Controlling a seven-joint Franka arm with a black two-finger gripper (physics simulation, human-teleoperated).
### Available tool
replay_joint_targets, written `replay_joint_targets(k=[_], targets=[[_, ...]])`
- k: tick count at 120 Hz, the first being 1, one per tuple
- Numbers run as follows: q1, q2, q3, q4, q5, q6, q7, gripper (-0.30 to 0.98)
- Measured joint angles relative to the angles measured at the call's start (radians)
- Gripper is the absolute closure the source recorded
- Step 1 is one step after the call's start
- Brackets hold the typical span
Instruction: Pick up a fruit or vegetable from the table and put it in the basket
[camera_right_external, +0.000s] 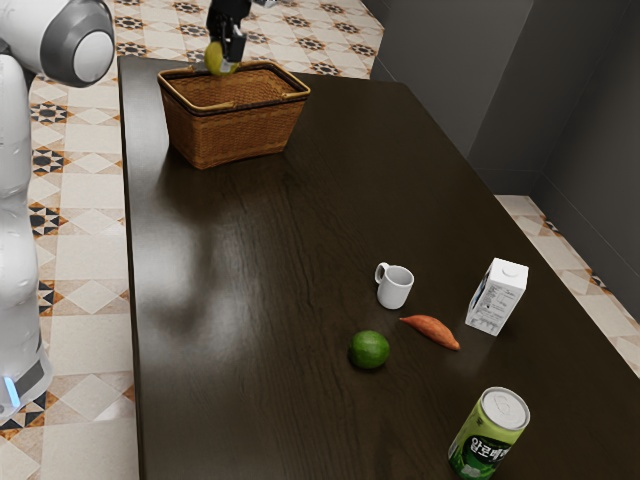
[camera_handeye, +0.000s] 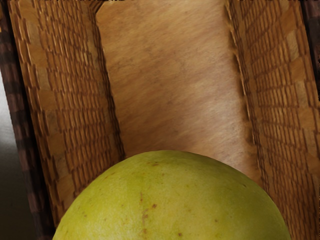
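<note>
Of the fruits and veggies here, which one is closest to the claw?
The yellow-green fruit: the claw holds it over the basket, while the dark green fruit and orange vegetable lie on the table.

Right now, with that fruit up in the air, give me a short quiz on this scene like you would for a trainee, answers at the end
1. Multiple choice: the pincer holds a yellow-green fruit. What is below that fruit?
A) the can
B) the basket
C) the mug
2. True or false: the mug lies on its side.
3. Fill in the blank: on the table, the orange vegetable lies between the green fruit and the boxy white ____.

Key: 1. B; 2. false; 3. carton
</note>
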Motion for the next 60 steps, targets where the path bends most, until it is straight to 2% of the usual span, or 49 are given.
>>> replay_joint_targets(k=[60], targets=[[-0.012, 0.051, 0.001, -0.015, -0.008, 0.027, -0.002, 0.31]])
